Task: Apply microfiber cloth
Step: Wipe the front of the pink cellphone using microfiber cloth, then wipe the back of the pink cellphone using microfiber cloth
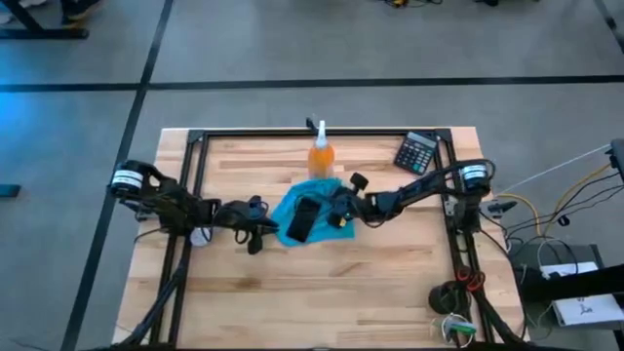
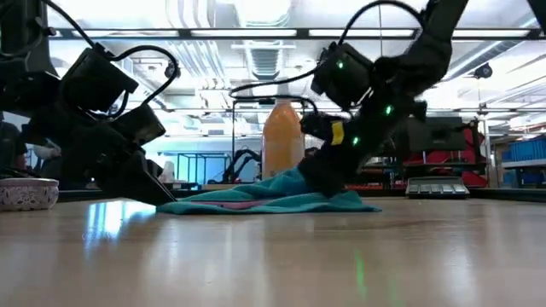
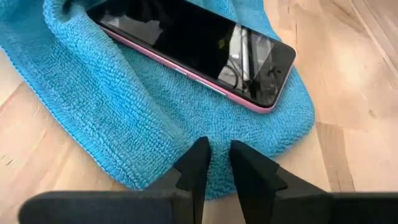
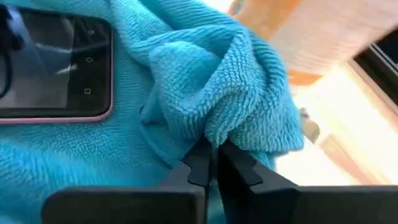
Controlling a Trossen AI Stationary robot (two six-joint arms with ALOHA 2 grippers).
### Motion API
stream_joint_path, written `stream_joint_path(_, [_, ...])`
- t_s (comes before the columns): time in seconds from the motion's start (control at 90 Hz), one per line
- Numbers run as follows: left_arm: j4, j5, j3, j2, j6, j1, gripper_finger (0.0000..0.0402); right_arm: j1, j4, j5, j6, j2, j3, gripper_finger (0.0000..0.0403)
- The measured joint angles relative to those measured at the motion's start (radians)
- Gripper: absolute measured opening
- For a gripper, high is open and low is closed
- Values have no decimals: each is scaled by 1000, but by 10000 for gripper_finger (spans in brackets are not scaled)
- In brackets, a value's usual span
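Observation:
The turquoise microfiber cloth (image 1: 292, 207) lies spread on the wooden table (image 1: 322, 292), with a black phone (image 1: 304, 220) screen up on its middle. My left gripper (image 3: 221, 152) is at the cloth's left edge, its fingers almost together on it. My right gripper (image 4: 213, 152) is at the cloth's right part, shut on a raised fold beside the phone (image 4: 53, 65). The low view shows both grippers down at table height, left gripper (image 2: 158, 198) and right gripper (image 2: 322, 183), at the cloth's (image 2: 264, 201) two ends. My left gripper has its two fingertips (image 3: 200, 155) on the cloth's edge (image 3: 219, 169), with a strip of cloth in the narrow gap between them. It slants down from the table's left side. The cloth stays flat on the table there. My right gripper pinches a bunched fold (image 4: 233, 127) of the cloth between its two fingers, several layers thick. It slants down from the table's right side. The fold stands up from the rest of the cloth, which lies on the table under the phone.
An orange spray bottle (image 1: 322, 156) stands just behind the cloth. A black calculator (image 1: 417, 152) lies at the far right. A pale bowl (image 2: 26, 193) sits at the left. The table's near half is bare wood.

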Motion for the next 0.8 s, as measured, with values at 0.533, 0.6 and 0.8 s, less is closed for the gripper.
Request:
stream_joint_path(0.533, [73, -2, 1, -3, 45, 0, 59, -7, -119, -279, -128, -218, 19, 199])
stream_joint_path(0.6, [74, -3, 9, -2, 47, 0, 59, 21, -69, -297, -146, -202, 20, 201])
stream_joint_path(0.8, [40, 6, 59, -1, 46, -4, 59, 89, 73, -301, -236, -80, 21, 194])
